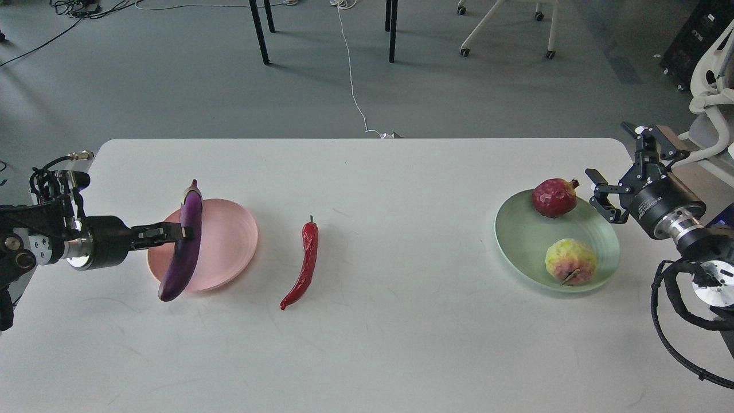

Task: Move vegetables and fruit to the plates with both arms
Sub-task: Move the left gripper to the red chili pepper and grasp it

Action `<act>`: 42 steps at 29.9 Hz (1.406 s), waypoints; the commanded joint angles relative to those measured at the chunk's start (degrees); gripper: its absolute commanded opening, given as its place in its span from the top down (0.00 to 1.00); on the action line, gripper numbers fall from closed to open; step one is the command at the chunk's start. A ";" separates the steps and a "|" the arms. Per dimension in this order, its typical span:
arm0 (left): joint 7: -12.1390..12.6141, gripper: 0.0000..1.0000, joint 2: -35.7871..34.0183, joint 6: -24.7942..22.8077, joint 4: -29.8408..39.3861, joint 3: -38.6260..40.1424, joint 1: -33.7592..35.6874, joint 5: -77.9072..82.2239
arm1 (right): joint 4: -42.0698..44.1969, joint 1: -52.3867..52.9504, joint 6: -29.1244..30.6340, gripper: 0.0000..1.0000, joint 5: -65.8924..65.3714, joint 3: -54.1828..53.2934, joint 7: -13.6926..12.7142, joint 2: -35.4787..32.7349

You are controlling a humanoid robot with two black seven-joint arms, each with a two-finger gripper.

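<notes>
My left gripper [184,232] is shut on the purple eggplant [182,246] and holds it over the left rim of the salmon pink plate [223,244]. The eggplant's lower end reaches past the plate's near-left edge. The red chili pepper [304,265] lies on the table to the right of the pink plate. The dark red fruit [554,197] and the yellow-green fruit [570,262] sit in the mint green plate [524,238]. My right gripper [620,172] is open and empty, just right of the dark red fruit.
The white table [401,321] ends near both arms at left and right. Chair and table legs, a white cable [352,80] and a white office chair [711,103] stand on the grey floor beyond.
</notes>
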State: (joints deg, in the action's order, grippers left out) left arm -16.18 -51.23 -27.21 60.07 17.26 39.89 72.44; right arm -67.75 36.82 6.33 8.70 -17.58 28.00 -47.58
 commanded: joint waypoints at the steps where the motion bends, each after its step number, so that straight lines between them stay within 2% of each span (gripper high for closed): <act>1: -0.16 0.02 -0.63 -0.21 -0.04 0.06 0.80 0.07 | -0.01 0.00 0.00 0.02 0.00 0.00 0.00 0.03; 9: -1.83 0.02 -0.72 -0.30 0.93 0.32 6.68 0.33 | -0.01 0.00 0.00 0.02 0.00 0.00 0.00 0.03; 12: -1.83 0.02 -0.46 -0.48 5.04 0.41 10.46 0.69 | -0.01 0.00 0.00 0.02 -0.09 0.00 0.00 0.03; 17: -0.96 0.02 0.95 -0.04 14.01 0.32 13.11 1.13 | -0.10 0.00 0.00 0.02 -0.09 0.09 0.00 -0.06; 20: 0.54 0.02 6.12 0.05 15.52 0.23 12.76 5.68 | -0.10 -0.08 0.00 0.02 -0.09 0.00 0.00 -0.15; 23: 1.15 0.02 12.45 -0.04 14.30 -0.20 12.40 13.94 | -0.10 -0.43 0.00 0.02 -0.09 0.00 0.00 -0.32; 29: 1.24 0.02 23.27 0.05 4.89 -3.63 12.75 20.99 | -0.19 -1.49 0.00 0.02 -0.09 0.00 0.00 -0.41; 35: 1.24 0.02 25.56 0.14 0.67 -6.44 12.84 26.34 | -0.19 -1.58 0.00 0.02 -0.09 0.00 0.00 -1.02; 42: 1.51 0.02 25.39 0.49 -0.47 -7.50 12.40 28.37 | -0.28 -1.58 0.00 0.02 -0.09 0.09 0.00 -1.02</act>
State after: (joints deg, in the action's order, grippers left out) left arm -14.94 -25.70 -26.97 60.15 10.27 52.44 100.52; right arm -68.01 35.24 6.33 8.61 -17.58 28.00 -48.61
